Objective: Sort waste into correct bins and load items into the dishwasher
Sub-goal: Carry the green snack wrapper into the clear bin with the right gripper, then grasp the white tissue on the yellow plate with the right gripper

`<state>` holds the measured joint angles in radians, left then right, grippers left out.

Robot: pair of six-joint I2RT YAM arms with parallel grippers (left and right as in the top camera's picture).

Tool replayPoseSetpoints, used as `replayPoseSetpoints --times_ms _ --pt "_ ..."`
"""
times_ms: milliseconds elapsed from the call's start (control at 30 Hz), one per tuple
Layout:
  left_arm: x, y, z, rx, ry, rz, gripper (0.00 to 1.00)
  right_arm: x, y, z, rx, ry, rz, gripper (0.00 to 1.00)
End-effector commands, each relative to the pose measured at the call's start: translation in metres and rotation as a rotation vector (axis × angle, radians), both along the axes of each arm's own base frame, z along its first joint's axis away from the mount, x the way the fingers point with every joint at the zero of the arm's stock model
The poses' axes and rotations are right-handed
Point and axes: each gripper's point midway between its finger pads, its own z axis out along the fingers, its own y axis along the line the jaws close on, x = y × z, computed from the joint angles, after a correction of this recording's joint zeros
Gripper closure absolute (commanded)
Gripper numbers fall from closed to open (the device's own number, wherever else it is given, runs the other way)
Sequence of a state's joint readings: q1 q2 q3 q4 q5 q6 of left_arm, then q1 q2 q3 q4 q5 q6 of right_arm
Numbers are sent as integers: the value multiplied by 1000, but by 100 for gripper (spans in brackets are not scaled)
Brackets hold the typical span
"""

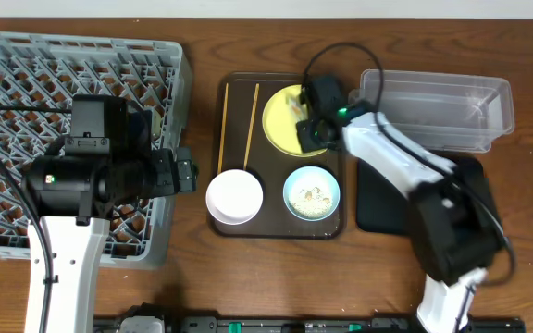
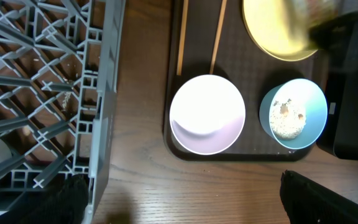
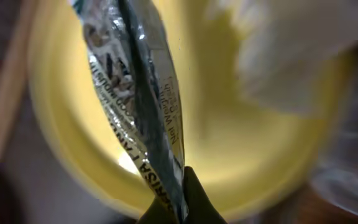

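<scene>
My right gripper (image 1: pixel 305 118) hangs over the yellow plate (image 1: pixel 280 125) and is shut on the crumpled wrapper (image 3: pixel 138 106), which hangs between the fingertips (image 3: pixel 182 208). A blurred white tissue (image 3: pixel 284 56) lies on the plate (image 3: pixel 229 168). The white bowl (image 1: pixel 234 196) and the light blue bowl (image 1: pixel 311 192) with rice scraps (image 2: pixel 288 118) sit on the brown tray (image 1: pixel 327 231). Two chopsticks (image 1: pixel 237 125) lie on the tray's left. My left gripper (image 2: pixel 182 199) is open above the table between the grey rack (image 1: pixel 26 69) and the tray.
The clear tub (image 1: pixel 442 111) stands at the back right. The black tray (image 1: pixel 378 208) lies right of the brown tray, partly under my right arm. The rack edge (image 2: pixel 104 124) runs beside the white bowl (image 2: pixel 207 115).
</scene>
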<state>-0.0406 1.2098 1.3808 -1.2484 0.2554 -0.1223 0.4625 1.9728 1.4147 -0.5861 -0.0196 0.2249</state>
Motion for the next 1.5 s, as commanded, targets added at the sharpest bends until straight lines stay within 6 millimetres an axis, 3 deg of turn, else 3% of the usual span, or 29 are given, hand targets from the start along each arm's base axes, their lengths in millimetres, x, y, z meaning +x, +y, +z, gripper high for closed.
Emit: replayPoseSetpoints --times_ms 0,67,133,267,400,500,567,767,833,967,1033,1133,1300,1467 --pt "0 1 5 16 -21 -14 2 27 -35 109 76 -225 -92 99" --pt "0 1 5 16 -21 -14 2 29 -62 122 58 -245 -148 99" --pt "0 1 5 16 -21 -14 2 30 -88 122 21 -233 -182 99" --pt "0 1 5 16 -21 -14 2 6 -141 94 -71 -68 -209 99" --pt "0 1 5 16 -21 -14 2 -1 -173 85 -109 -14 -223 96" --pt "0 1 5 16 -21 -14 2 0 -180 85 -107 -17 -216 57" --pt "0 1 5 16 -21 -14 2 0 -180 85 -107 -18 -215 44" --pt "0 1 5 16 -21 -14 2 9 -165 90 -43 -52 -185 40" --pt "0 1 5 16 -21 -14 2 9 -140 95 84 -49 -123 42" --pt "0 1 5 16 -21 -14 2 8 -75 119 358 -74 60 77" --pt "0 1 5 16 -21 -14 2 11 -52 126 365 -121 118 84" --pt "0 1 5 16 -21 -14 2 17 -34 121 256 -179 135 73" --pt "0 1 5 16 -21 -14 2 42 -22 85 -59 -288 76 34" --pt "0 1 5 16 -21 -14 2 66 -11 32 -145 -305 58 27"
